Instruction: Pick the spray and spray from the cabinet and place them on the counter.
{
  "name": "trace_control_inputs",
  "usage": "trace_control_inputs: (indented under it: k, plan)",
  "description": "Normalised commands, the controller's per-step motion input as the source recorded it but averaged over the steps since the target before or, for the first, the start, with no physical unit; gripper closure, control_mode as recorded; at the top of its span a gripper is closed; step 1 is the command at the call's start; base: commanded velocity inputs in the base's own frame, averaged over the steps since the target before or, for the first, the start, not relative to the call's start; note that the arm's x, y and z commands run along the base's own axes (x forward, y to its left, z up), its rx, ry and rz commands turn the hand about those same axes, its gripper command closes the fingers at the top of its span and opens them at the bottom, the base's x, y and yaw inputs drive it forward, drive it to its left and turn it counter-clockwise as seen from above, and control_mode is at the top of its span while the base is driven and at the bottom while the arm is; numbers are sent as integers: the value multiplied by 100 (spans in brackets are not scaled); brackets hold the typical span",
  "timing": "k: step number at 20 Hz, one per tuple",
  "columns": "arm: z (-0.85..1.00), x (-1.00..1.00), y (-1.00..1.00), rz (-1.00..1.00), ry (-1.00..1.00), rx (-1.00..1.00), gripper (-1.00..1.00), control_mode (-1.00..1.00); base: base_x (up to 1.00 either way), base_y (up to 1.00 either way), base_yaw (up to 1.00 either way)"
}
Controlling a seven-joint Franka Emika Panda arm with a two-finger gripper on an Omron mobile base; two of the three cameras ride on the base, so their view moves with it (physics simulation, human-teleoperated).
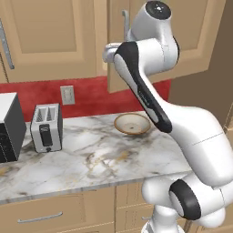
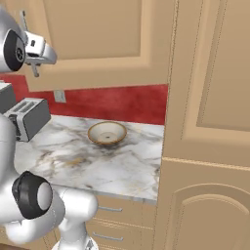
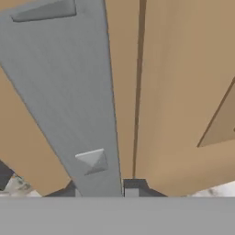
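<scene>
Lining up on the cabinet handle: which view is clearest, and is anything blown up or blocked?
Hand view: the handle looms huge, with skewed perspective. Left base view: evenly lit and sharp, but the arm covers most of the cabinet door being worked. Right base view: sharp, no glare; the gripper sits at the far left.

Tan cabinet door ajar above marble counter.

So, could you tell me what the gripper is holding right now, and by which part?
The gripper is shut on the cabinet's silver bar handle, around the middle, away from its mounting posts.
</scene>
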Motion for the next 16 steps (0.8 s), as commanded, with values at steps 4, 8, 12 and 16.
trace_control_inputs:
  k: [4, 8, 12, 16]
  plan:
    - [0, -20, -40, 17, 5, 8, 100, -100, 0, 0, 0]
    - [6, -27, -24, 11, 7, 5, 100, -100, 0, 0, 0]
    - [0, -50, -36, 11, 0, 4, 100, -100, 0, 0, 0]
    - [0, -63, -44, 13, -1, 6, 100, -100, 0, 0, 0]
